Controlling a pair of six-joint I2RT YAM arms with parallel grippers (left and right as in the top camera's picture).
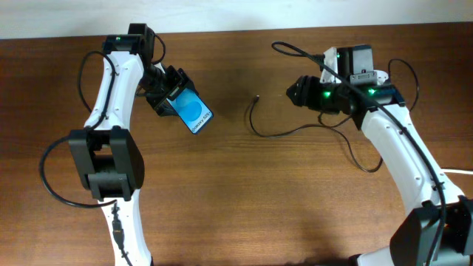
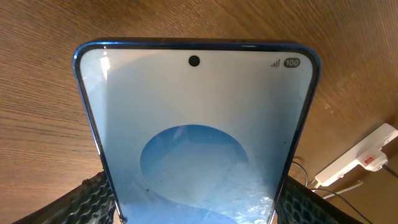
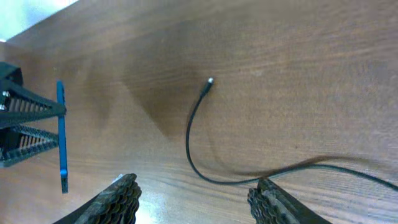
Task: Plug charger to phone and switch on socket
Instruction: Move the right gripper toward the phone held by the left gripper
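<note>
One worktop [image 1: 236,214]: brown woodgrain, spanned by two white arms rising from the near edge.
Left arm [image 1: 111,81]: stretched toward the far-left corner, wrist turned inward.
Right arm [image 1: 403,148]: bent toward the far edge, right of centre, wrist aimed at the middle.
Socket [image 2: 357,163]: white strip with red switch mark, lying by the far edge on the right side, partly hidden under the right arm from overhead.
Phone [image 1: 192,111]: blue screen lit, gripped around its middle, tilted and seemingly clear of the wood, left of centre toward the far edge; camera-hole end pointing back toward the wrist; charging port not visible.
Left gripper [image 1: 166,94]: clamped on the phone's two long edges, pads [image 2: 93,200] tight against the frame.
Right gripper [image 3: 193,196]: spread wide, holding nothing, poised above the cable's curve.
Charger [image 1: 295,131]: thin black cable looping from the right side to mid-table, lying slack.
Plug tip [image 3: 209,81]: free on the wood near the centre, well apart from the phone.
Step in hand, as judged: picking up the charger. Best done by lowering over the cable just behind the plug tip, closing squarely to leave a short stiff stub proud, then lining that stub with the phone's port before pushing; phone pinched firmly meanwhile; socket switch left for last.
</note>
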